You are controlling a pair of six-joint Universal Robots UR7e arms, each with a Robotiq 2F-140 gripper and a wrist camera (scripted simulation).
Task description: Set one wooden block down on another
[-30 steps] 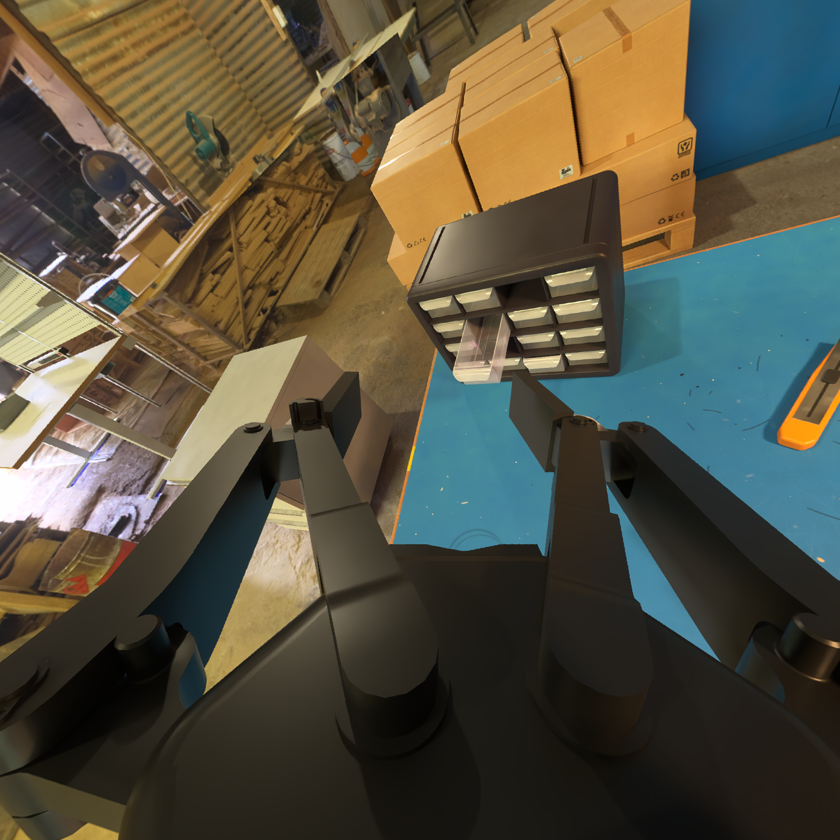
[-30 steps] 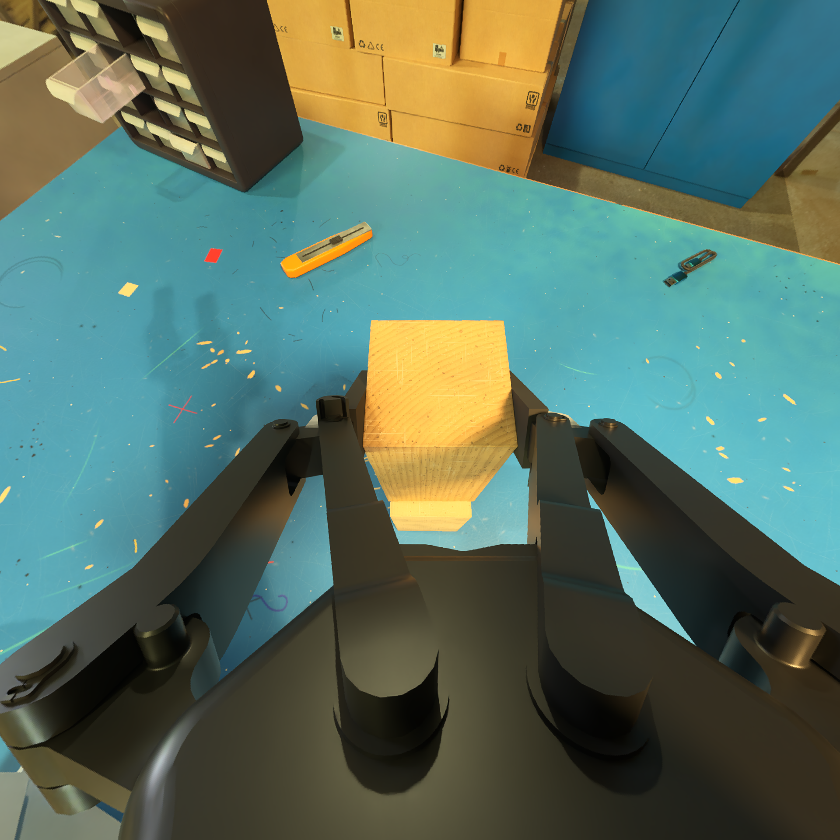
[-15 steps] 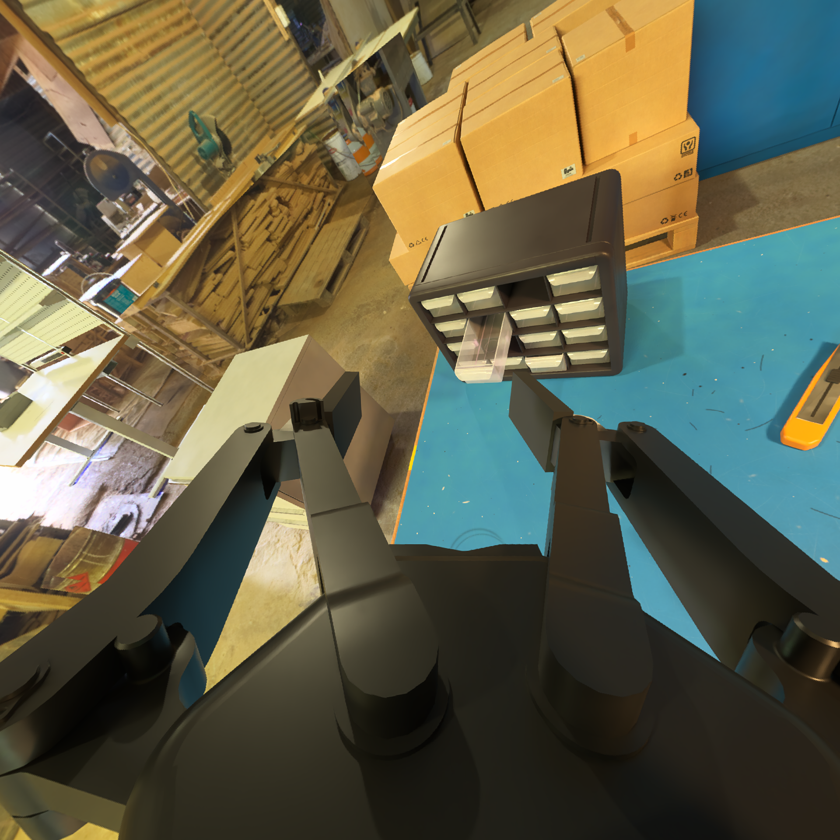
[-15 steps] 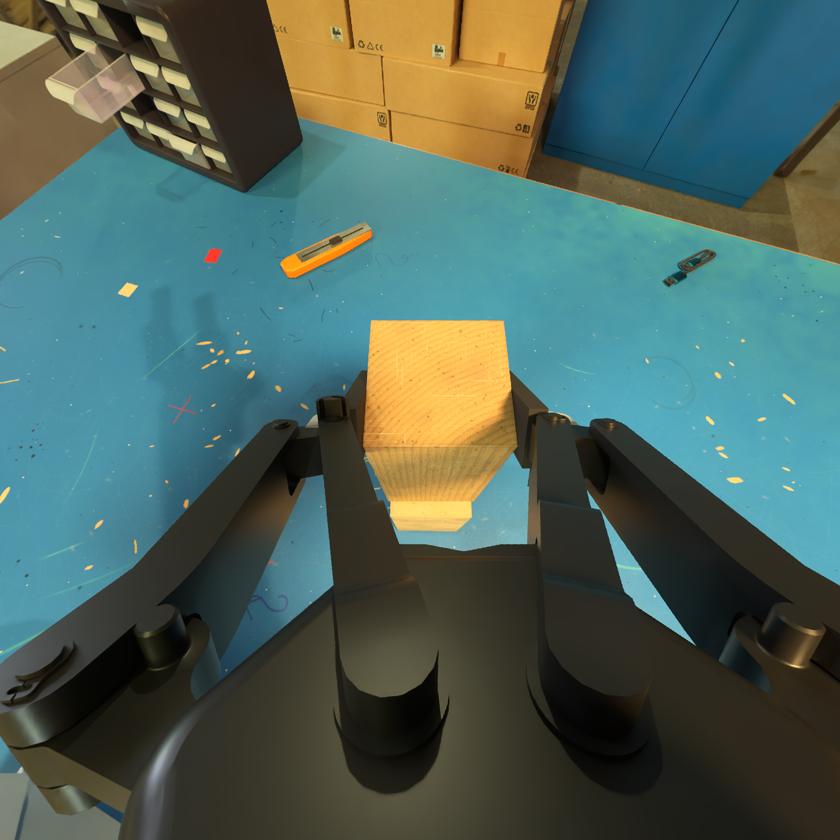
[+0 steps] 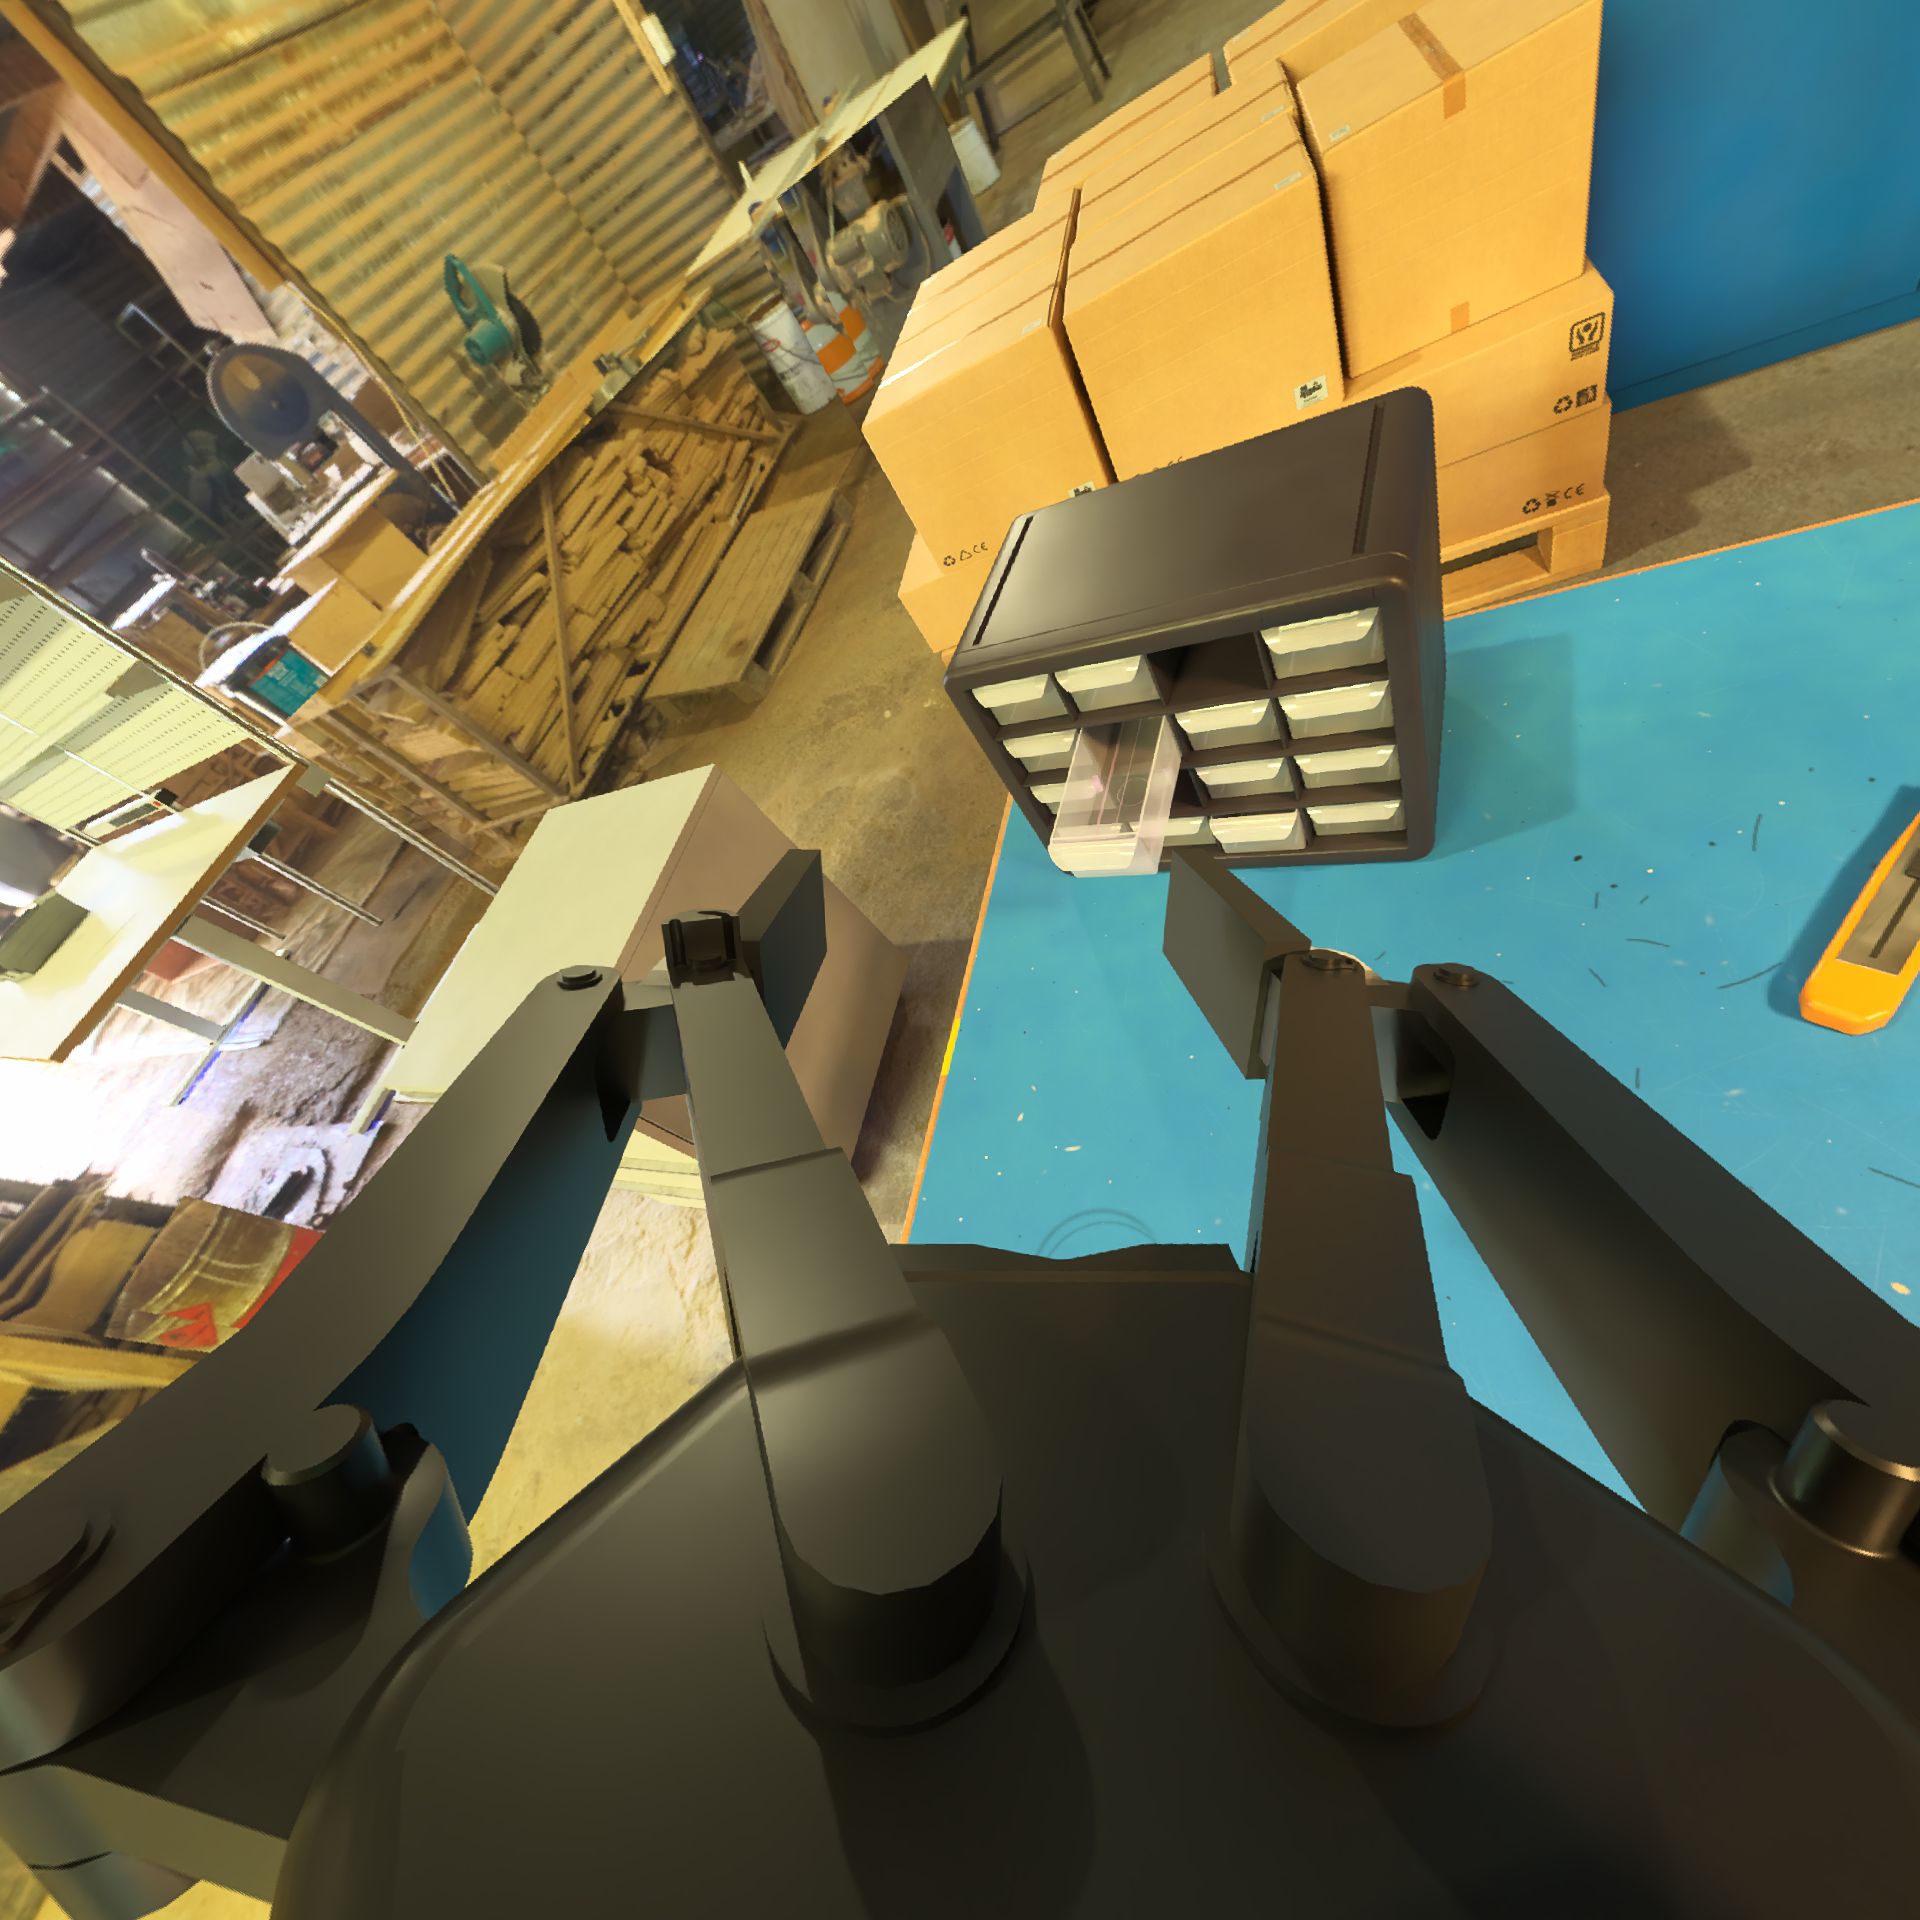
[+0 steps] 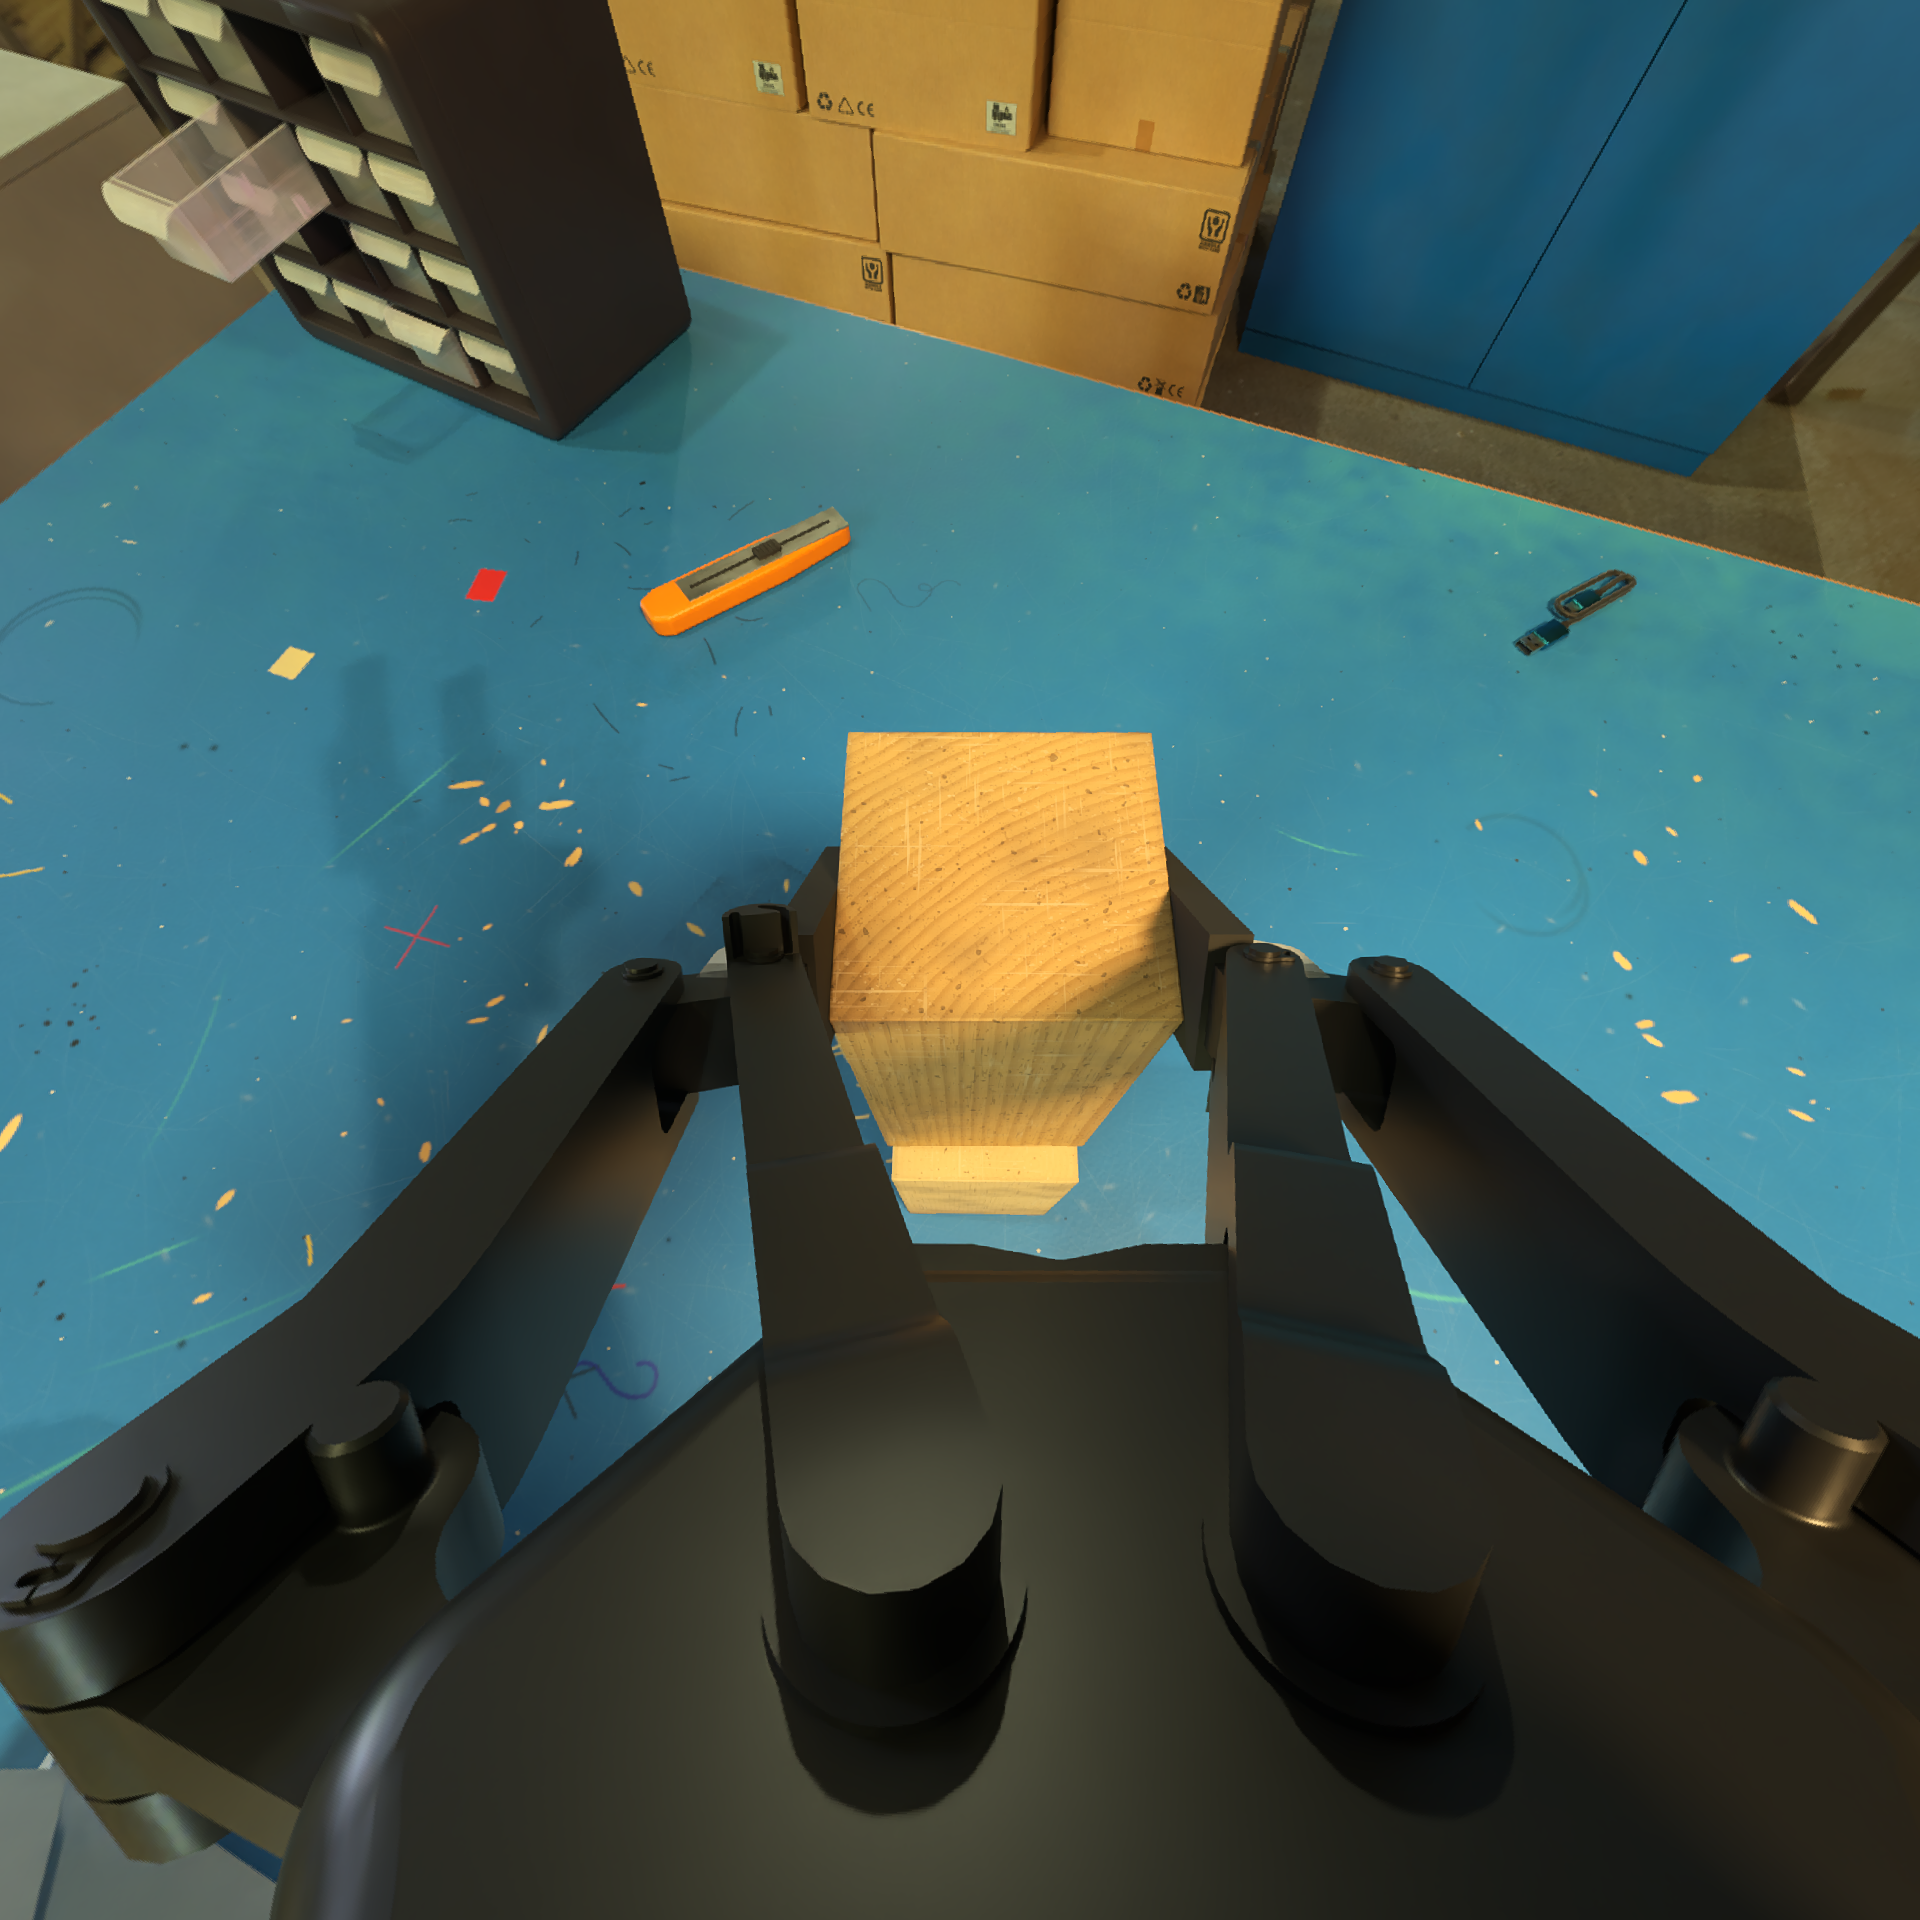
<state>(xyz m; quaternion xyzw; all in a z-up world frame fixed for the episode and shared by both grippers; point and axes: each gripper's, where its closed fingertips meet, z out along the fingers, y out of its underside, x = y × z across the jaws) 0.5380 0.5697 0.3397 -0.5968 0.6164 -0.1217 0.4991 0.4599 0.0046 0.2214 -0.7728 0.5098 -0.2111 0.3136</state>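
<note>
Between the right gripper's [image 6: 997, 966] fingers [image 6: 1195, 935] sat the upper wooden block [image 6: 997, 883], pinched on both sides, directly over the lower wooden block [image 6: 982, 1179] on the blue surface [image 6: 1351, 727]. At 11 o'clock lay an orange utility knife [image 6: 743, 571]; farther out, a drawer cabinet [image 6: 436, 187]. The left gripper [image 5: 987, 966] held nothing, fingers spread.
</note>
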